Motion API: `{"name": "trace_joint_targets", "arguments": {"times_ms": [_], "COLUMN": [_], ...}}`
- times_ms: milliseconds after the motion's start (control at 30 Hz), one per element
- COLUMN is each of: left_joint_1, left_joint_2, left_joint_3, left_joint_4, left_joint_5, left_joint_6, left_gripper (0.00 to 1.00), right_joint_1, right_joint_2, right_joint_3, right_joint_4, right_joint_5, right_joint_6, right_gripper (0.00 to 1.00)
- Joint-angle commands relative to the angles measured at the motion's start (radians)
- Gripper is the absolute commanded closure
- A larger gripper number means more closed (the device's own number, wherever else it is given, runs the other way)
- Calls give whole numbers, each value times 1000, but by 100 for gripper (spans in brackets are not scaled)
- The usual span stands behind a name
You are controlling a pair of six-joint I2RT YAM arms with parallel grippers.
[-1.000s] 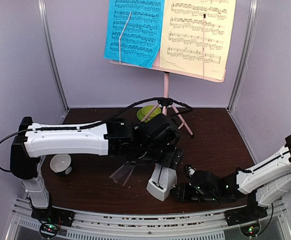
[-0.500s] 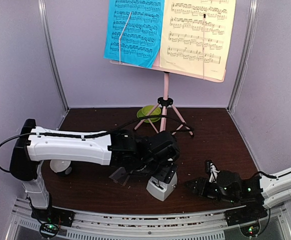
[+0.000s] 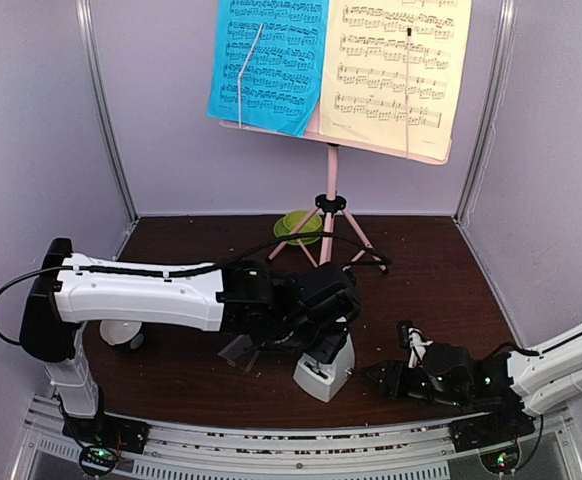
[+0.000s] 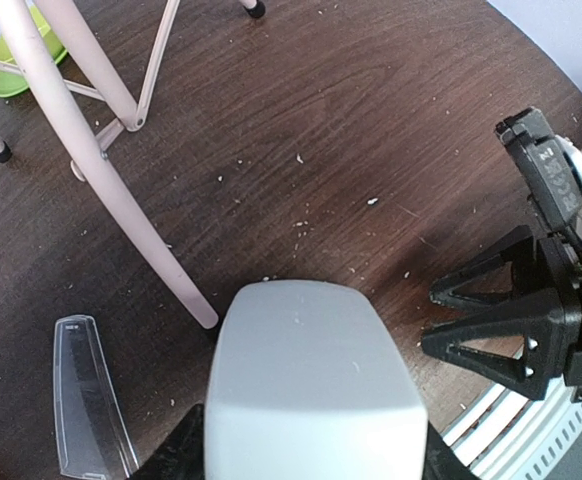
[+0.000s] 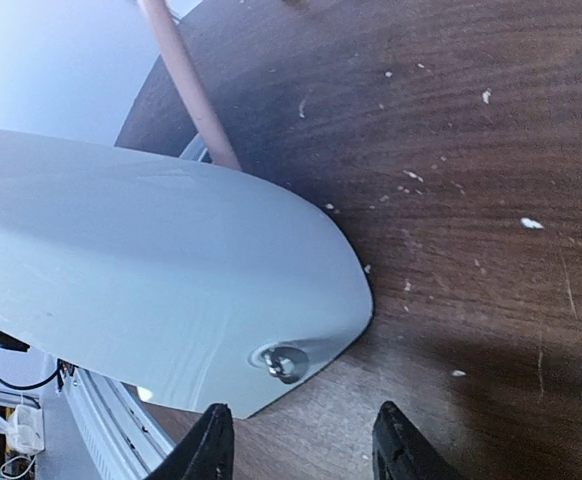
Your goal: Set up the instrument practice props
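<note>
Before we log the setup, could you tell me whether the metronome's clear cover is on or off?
Off: the clear cover lies flat on the table beside the metronome.

1. We see soft, even overhead light in the top view; the purple walls [image 3: 31, 120] are evenly lit.
2. The dark table [image 3: 441, 270] reads clearly, its grain sharp in the left wrist view.
3. There the white metronome [image 4: 311, 390], very close, looks soft.
4. The right wrist view blurs it; the far left corner is washed out, and a soft shadow darkens the table at near right.
</note>
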Motion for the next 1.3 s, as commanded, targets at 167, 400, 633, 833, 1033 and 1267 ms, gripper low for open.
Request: {"name": "trace_joint_targets", "arguments": {"times_ms": [167, 400, 633, 833, 1033, 1267], "left_joint_1": [3, 4, 4, 4, 3, 4], "left_joint_2": [-66, -97, -121, -141, -178, -231], "left_joint_3": [38, 3, -49, -87, -144, -205], "left_joint_4": [66, 96, 136, 181, 246, 323], "left_joint_5": [-3, -6, 5, 20, 31, 31], "left_joint_6": [58, 77, 79, 88, 106, 132], "left_gripper": [90, 98, 100, 100, 100, 100], "right_joint_1": [1, 1, 1, 1, 0, -2], "right_joint_2": [76, 248, 305, 368, 401, 374], "right_joint_3": [118, 157, 99, 120, 65, 27], "right_joint_4": [27, 87, 247, 334, 491, 581], "right_joint_5": [22, -42, -45, -90, -113, -117], "right_joint_6": [-244, -214, -199, -207, -153, -122], "right_gripper": [52, 52, 60, 61, 73, 79]}}
